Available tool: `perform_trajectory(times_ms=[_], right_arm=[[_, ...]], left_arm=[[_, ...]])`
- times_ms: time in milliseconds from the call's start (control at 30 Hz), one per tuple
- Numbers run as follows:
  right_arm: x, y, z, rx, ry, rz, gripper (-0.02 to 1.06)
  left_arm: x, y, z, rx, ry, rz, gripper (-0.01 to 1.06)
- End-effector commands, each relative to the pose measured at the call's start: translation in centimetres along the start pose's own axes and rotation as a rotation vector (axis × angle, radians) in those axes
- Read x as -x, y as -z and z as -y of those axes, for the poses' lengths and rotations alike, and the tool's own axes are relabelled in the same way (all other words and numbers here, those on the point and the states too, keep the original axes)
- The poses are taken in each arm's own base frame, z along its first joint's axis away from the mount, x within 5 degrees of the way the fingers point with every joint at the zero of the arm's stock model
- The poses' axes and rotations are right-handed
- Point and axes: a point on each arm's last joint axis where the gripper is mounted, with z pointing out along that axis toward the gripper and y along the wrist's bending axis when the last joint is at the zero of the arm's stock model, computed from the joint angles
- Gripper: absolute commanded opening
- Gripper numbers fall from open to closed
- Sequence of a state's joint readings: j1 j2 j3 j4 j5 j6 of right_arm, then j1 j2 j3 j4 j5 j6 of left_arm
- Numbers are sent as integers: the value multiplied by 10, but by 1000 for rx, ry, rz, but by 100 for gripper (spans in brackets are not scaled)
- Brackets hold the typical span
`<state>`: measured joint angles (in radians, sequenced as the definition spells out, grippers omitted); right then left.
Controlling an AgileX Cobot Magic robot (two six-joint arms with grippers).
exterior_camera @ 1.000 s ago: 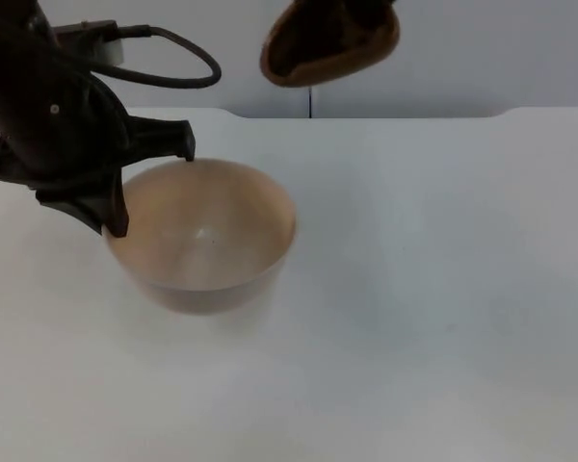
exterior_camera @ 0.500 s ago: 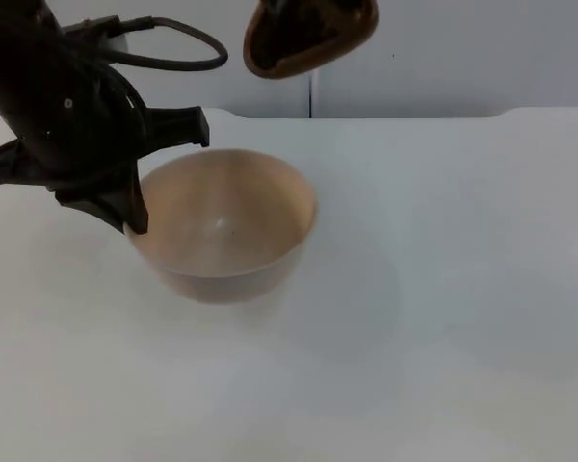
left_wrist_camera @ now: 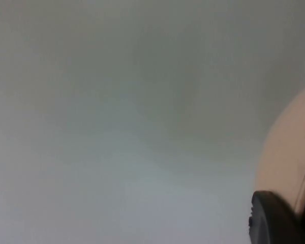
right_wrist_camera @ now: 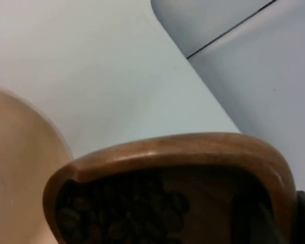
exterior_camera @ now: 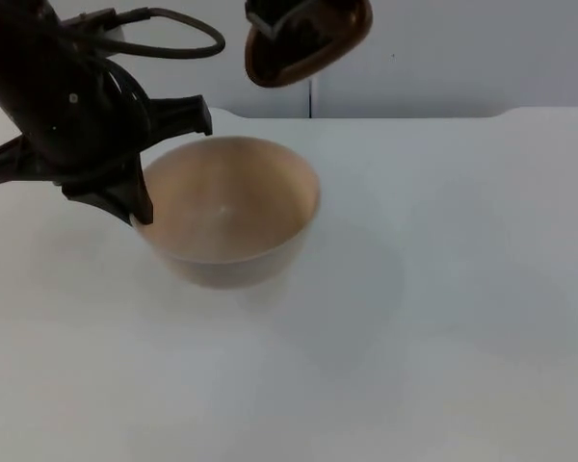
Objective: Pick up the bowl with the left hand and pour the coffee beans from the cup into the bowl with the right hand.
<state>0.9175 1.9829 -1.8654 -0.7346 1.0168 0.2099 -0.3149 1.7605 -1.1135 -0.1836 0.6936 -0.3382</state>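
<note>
Top view: cup [exterior_camera: 308, 38] mouth tilted toward bowl [exterior_camera: 233, 210]

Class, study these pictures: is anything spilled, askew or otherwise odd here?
Nothing is spilled. The left pincer grips the rim of the beige bowl, whose inside holds no beans. The right pincer carries the brown cup tilted above it, coffee beans inside. That tilt suits pouring.
</note>
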Motion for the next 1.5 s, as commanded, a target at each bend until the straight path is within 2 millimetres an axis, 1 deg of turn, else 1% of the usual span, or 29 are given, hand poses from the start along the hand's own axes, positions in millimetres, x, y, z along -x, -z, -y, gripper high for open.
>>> perform_trajectory(times_ms=[0,233,500,633,867,1000,1067,1267,1467], right_arm=[[4,7,0,-31,19,31,0],[6,11,-2,-89,71,34,0],[10,20,-14,-150,147,38,0],[11,22,-16,-165,163,45,0],[12,23,-13,-205,188,48,0],[15,28,-19,-215,216,67,0],[15,28,-18,-231,226,67,0],[19,30,-27,-289,301,77,0],[21,33,-31,-307,325,88,0]], left_arm=[[2,5,0,-8,8,29,0],[2,5,0,-6,4,30,0],[2,5,0,-6,4,32,0],[2,5,0,-6,4,32,0],[2,5,0,-7,4,34,0],[2,5,0,-8,4,38,0],[2,5,0,-8,4,38,0],[3,5,0,-10,5,39,0],[3,5,0,-10,5,39,0]])
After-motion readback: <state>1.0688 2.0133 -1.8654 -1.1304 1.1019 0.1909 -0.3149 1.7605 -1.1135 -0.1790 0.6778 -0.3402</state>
